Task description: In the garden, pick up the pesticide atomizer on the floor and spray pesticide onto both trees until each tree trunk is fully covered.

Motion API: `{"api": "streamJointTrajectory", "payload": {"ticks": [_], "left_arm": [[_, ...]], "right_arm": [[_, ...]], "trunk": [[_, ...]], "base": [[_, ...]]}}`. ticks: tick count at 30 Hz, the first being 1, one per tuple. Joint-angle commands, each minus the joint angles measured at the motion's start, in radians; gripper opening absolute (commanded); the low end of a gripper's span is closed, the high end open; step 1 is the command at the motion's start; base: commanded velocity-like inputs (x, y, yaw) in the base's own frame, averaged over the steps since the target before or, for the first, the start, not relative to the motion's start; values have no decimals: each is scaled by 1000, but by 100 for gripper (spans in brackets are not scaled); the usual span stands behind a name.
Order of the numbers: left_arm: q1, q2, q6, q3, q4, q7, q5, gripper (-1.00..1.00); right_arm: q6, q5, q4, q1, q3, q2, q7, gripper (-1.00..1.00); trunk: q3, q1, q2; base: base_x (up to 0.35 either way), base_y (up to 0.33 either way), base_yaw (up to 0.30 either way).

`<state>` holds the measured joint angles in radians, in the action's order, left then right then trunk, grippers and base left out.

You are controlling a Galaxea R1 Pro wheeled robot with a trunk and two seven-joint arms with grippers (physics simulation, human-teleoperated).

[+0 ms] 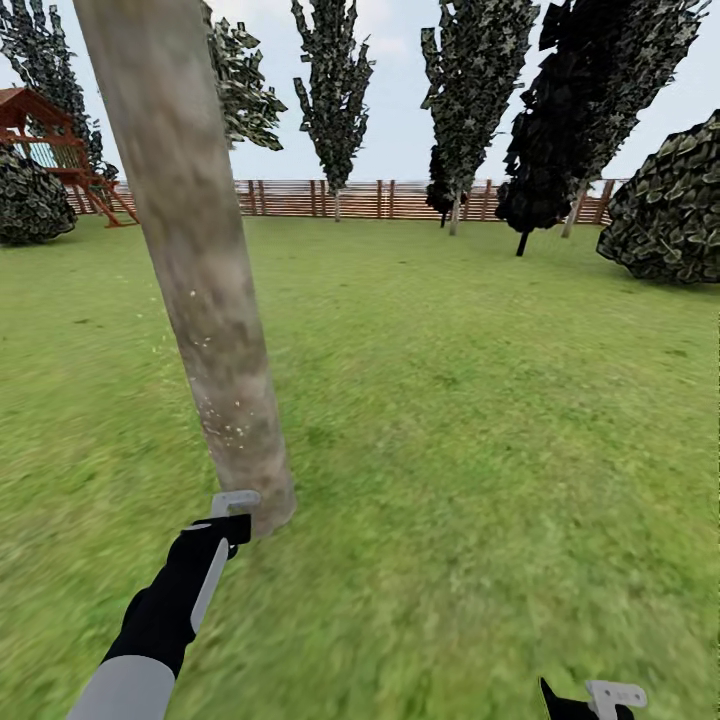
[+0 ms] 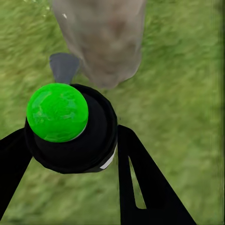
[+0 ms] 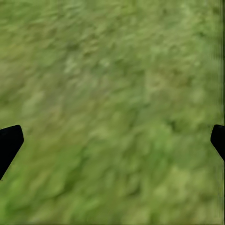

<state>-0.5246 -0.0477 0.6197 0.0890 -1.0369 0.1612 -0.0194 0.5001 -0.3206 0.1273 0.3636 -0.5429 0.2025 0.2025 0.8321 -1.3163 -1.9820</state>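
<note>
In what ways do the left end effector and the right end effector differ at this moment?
The left end effector is closed around the pesticide atomizer; the right end effector is open and holds nothing. The left one points at the base of the tree trunk; the right one faces only the lawn. Both have dark fingers.

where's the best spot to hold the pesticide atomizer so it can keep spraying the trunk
Hold the pesticide atomizer by its round dark body, one finger on each side, as the left gripper has it now. Come from behind it, so the green cap and grey nozzle face the tree trunk. The round body suits a side pinch; white specks already dot the bark.
</note>
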Motion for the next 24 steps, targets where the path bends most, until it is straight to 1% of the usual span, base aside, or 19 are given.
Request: {"api": "streamJointTrajectory", "payload": {"ticks": [1,6,14,19,24], "left_arm": [[0,0,0,0,0,0,-1,-100],[0,0,0,0,0,0,-1,-100],[0,0,0,0,0,0,0,-100],[0,0,0,0,0,0,0,-100],[0,0,0,0,0,0,0,-100]], "right_arm": [[0,0,0,0,0,0,0,100],[0,0,0,0,0,0,0,100],[0,0,0,0,0,0,0,100],[0,0,0,0,0,0,0,100],[0,0,0,0,0,0,0,100]], "trunk": [[0,0,0],[0,0,0],[0,0,0],[0,0,0],[0,0,0]], "base": [[0,-269,0],[0,-269,28],[0,-269,252],[65,-269,277],[99,-269,61]]}}
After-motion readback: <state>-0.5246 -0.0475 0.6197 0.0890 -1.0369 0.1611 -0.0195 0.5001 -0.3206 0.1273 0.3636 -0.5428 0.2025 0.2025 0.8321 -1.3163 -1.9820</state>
